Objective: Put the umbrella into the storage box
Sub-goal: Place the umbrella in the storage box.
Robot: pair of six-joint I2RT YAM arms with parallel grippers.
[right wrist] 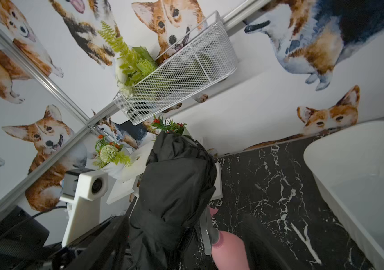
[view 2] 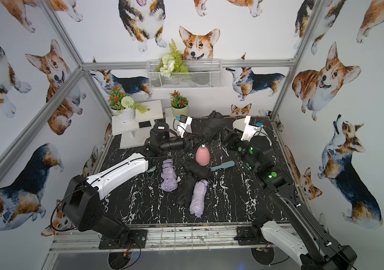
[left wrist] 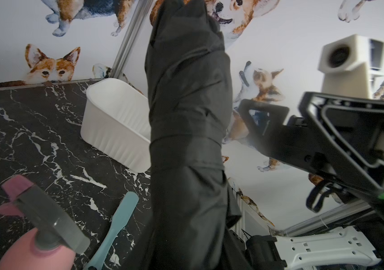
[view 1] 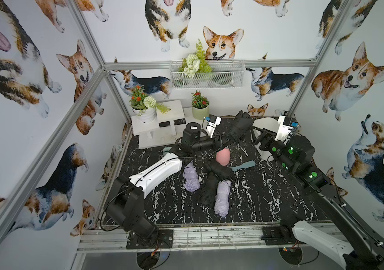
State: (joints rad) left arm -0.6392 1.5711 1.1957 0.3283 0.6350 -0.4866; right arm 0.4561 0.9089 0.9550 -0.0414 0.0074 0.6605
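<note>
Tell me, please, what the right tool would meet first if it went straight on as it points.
Most likely the black umbrella that the left tool holds up, right ahead of the right tool; depth is unclear.

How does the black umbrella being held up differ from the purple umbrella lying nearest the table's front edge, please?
The black umbrella is dark; the purple umbrella is lilac. The black umbrella is gripped and raised above the table, pointing upward; the purple umbrella lies flat on it. The black umbrella is near the back, the purple umbrella toward the front. Both are folded shut.
</note>
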